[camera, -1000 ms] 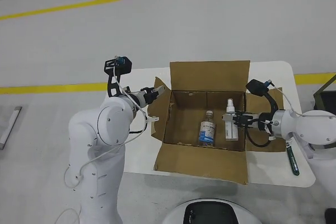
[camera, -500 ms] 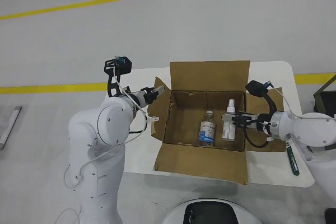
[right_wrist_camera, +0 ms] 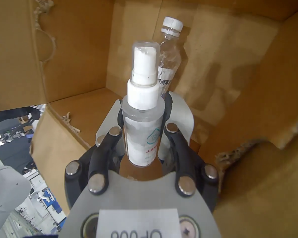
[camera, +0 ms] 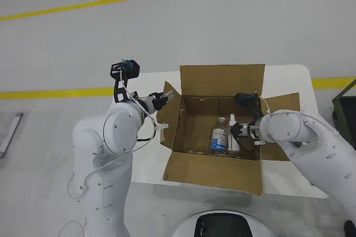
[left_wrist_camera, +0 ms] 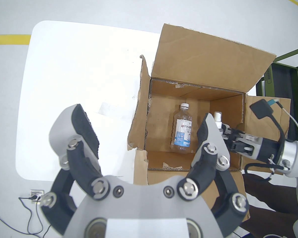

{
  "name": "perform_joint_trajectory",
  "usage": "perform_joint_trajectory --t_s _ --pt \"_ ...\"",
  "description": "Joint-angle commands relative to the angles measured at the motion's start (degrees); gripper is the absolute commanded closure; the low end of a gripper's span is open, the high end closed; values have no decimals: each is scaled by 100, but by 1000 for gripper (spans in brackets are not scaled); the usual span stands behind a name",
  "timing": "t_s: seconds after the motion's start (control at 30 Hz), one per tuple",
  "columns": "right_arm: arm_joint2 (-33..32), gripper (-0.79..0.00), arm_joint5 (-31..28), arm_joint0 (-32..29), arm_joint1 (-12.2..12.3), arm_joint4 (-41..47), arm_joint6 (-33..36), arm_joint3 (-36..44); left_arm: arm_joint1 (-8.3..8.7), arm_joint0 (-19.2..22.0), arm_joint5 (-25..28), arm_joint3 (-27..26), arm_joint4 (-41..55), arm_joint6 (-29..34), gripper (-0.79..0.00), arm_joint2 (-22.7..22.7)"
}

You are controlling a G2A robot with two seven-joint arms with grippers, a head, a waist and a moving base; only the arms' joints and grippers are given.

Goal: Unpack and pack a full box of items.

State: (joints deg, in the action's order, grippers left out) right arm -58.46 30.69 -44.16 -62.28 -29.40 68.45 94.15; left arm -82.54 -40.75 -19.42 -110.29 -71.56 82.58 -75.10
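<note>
- The spray bottle (right_wrist_camera: 142, 92) is inside the box (camera: 216, 172), clamped round its clear body by the right pincer (right_wrist_camera: 144, 115), with its cap pointing away from the wrist. The mid-body hold likely keeps it from swinging.
- It sits just beside the clear bottle (camera: 219, 137), which lies on the box floor. Whether the spray bottle touches that floor cannot be told.
- The flaps are folded out, probably to keep the opening free.
- The left pincer (left_wrist_camera: 142, 118) hangs spread and empty over the surface (camera: 288, 77), beside the box.
</note>
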Motion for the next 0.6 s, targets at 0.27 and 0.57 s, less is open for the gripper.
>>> perform_joint_trajectory --t_s 0.27,0.57 --pt "1012 0 427 822 -286 -314 87 -951 0 0 0 0 0 0 -785 0" --pt "1429 0 619 1089 -482 -266 -106 -1449 0 0 0 0 0 0 -785 0"
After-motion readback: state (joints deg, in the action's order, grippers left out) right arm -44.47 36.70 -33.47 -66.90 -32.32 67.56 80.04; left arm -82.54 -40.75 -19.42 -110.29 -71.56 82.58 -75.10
